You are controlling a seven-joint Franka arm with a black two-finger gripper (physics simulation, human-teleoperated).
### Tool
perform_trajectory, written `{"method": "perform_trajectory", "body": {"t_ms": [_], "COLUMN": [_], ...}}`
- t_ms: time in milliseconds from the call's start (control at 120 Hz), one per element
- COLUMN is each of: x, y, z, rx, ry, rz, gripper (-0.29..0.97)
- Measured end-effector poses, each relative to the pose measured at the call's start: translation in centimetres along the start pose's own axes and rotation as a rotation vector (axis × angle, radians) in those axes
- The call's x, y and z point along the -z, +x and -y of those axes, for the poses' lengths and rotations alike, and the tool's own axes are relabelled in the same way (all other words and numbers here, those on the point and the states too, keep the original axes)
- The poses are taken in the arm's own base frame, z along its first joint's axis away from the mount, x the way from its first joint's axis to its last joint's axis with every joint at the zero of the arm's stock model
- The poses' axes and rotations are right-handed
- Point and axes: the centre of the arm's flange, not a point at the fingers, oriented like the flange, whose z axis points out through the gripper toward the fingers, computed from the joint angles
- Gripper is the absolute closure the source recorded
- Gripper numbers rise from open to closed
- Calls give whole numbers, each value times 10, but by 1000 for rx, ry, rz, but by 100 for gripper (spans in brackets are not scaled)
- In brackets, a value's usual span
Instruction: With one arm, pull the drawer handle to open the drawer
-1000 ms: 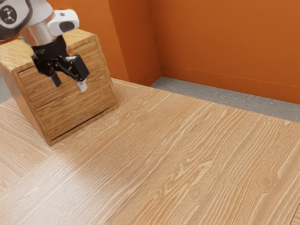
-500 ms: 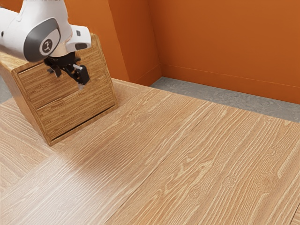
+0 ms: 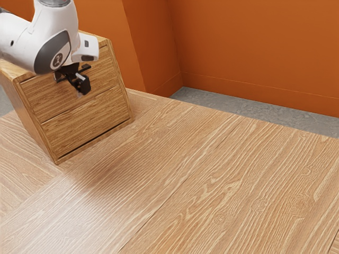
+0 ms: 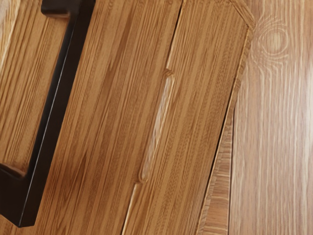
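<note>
Gripper [image 3: 79, 84] poised at the wooden drawer cabinet [image 3: 85, 119], at ten o'clock on the table [image 3: 212, 185].
The upper drawer [image 3: 45, 98] is seen flush with the cabinet (its black handle [image 4: 51, 112] is caught by the wrist camera); whether the gripper is open or closed cannot be told.

Wooden table [image 3: 212, 185] carries one drawer cabinet [image 3: 85, 119], exterior view's left
</note>
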Motion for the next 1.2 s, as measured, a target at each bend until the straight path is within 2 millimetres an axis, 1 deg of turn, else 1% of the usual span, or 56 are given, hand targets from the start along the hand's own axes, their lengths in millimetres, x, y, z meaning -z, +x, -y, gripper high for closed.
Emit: {"method": "perform_trajectory", "body": {"t_ms": [50, 125, 225, 417, 475, 792, 1067, 1200], "x": [0, 7, 4, -13, -16, -26, -32, -34], "y": [9, 19, 25, 22, 21, 23, 21, 24], "z": [-2, -5, -4, 18, 21, 19, 24, 19], "rx": [-8, -18, -24, 1, 3, -12, -10, -18], "ry": [11, 22, 30, 26, 23, 18, 16, 10], "rz": [-10, -33, -36, -28, -24, -14, -9, -11], "gripper": [0, 0, 0, 0, 0, 0, 0, 0]}}
